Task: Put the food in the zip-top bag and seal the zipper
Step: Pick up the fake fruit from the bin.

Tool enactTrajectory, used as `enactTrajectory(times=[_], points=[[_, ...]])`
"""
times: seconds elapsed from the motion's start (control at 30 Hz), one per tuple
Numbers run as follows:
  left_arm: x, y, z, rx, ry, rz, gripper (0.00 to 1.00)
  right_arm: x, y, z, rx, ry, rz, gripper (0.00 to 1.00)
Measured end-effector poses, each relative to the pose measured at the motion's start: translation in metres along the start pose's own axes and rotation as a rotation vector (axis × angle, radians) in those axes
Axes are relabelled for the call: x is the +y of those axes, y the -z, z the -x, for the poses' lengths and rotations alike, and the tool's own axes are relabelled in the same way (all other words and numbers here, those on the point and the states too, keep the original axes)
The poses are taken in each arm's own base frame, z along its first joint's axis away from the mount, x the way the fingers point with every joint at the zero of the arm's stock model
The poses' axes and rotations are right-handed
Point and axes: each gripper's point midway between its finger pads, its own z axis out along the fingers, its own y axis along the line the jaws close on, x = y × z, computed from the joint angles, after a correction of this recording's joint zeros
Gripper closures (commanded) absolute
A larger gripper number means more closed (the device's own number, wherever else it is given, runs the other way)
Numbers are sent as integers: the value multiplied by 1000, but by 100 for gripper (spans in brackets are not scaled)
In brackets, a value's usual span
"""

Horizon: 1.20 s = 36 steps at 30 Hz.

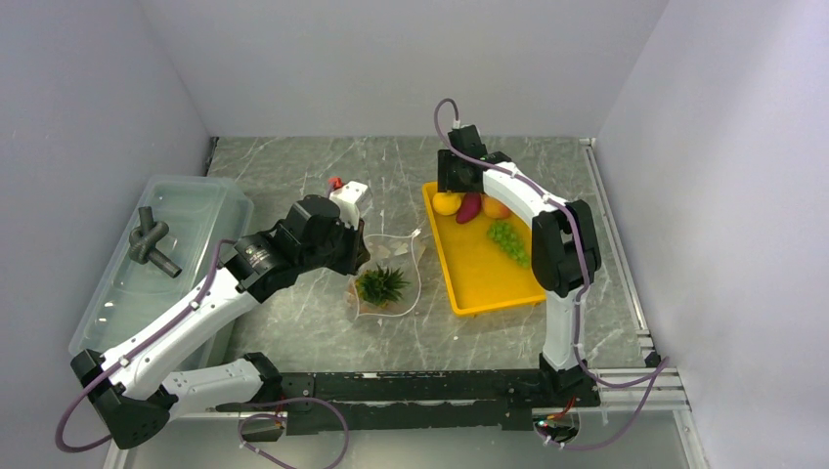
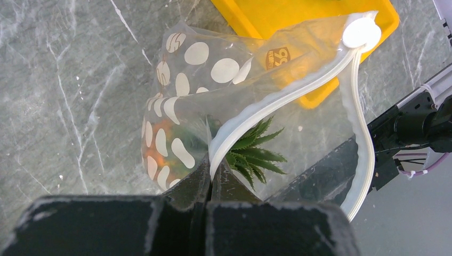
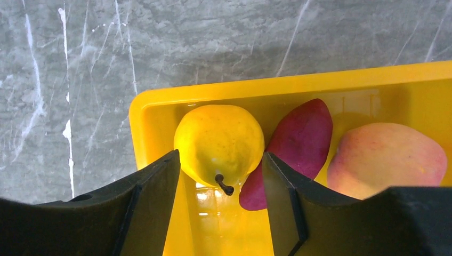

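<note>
Arms: two, one pincer each.
Left pincer (image 2: 210,178): fingers pressed together, clamped on the zipper at the bag's mouth.
Right pincer (image 3: 219,160): fingers apart, hanging over the far corner of the tray; nothing gripped.
Zip-top bag (image 2: 202,80): one, clear with white dots, spread on the table (image 1: 293,332) just ahead of the left pincer.
Zipper (image 2: 288,96): one whitish strip with its two lips parted, so the mouth gapes. One lip runs from between the left pincer's fingers away to a round white end. The other curves back along the side.
Food, total: five pieces, one in the bag and four in the tray.
Pineapple (image 2: 250,152): one, inside the bag, directly ahead of the left pincer's fingertips; green crown in the open mouth, orange body behind the dotted wall.
Yellow pear (image 3: 218,133): one, seen between the right pincer's fingers; contact cannot be told.
Dark red-purple piece (image 3: 298,144): one, touching the pear, just outside the right pincer's gap.
Peach-coloured fruit (image 3: 384,157): one, next beyond the dark piece.
Green grape bunch (image 1: 508,239): one, in the tray behind the right pincer, toward its arm's base.
Yellow tray (image 3: 213,90): one, beneath the right pincer, beyond the bag from the left pincer.
Translucent bin (image 1: 196,210): one, lidded, well behind the left pincer beside that arm.
</note>
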Motion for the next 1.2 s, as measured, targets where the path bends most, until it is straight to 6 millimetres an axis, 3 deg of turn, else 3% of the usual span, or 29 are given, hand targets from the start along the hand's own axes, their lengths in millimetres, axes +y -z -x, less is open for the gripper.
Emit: enactTrajectory(times=[0.57,0.9,1.03,1.2], points=[[0,0,0,0,3,0,100,1,-5,-6,20,-1,7,52],[0,0,0,0,3,0,100,1,-9,-10,29,-5,8,98],[0,0,0,0,3,0,100,1,-8,-11,31,-11,7,100],[0,0,0,0,5,0,100,-2,8,-12,24,-10,4,100]])
